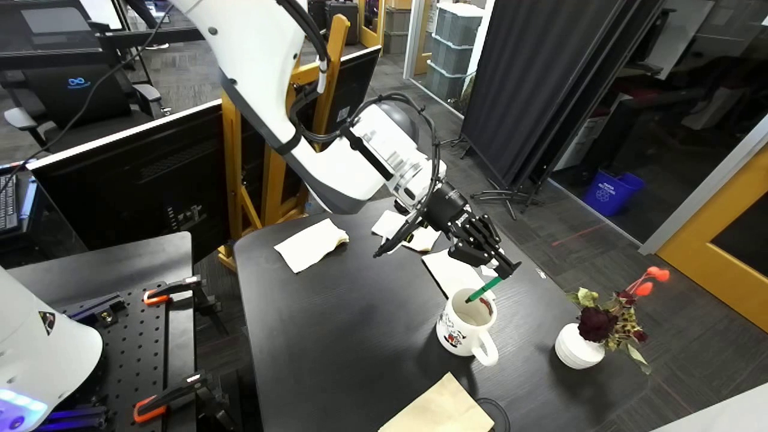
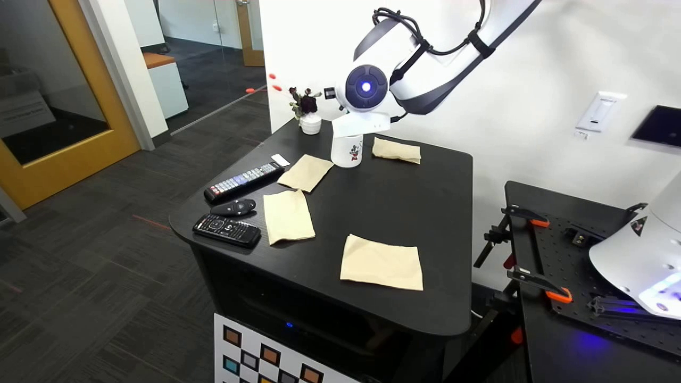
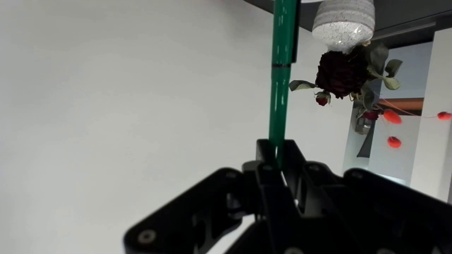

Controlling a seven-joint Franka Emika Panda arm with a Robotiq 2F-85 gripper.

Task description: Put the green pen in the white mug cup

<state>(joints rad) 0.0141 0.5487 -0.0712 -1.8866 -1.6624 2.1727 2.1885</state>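
1. I have the gripper (image 1: 506,268) tilted above the dark table (image 1: 348,336), its two fingertips pinching the green pen (image 3: 280,84) near its upper end.
2. The pen slants down, its free end showing over the open mouth of the white mug cup (image 1: 459,327); I cannot tell whether that end is below the rim.
3. The mug stands upright on the table; in an exterior view the arm (image 2: 444,69) covers its top.
4. Apart from the mug I see a white vase (image 1: 579,348) holding dark red flowers (image 1: 597,324).
5. Beige napkins (image 2: 382,263) and black remotes (image 2: 229,230) also lie on the table.
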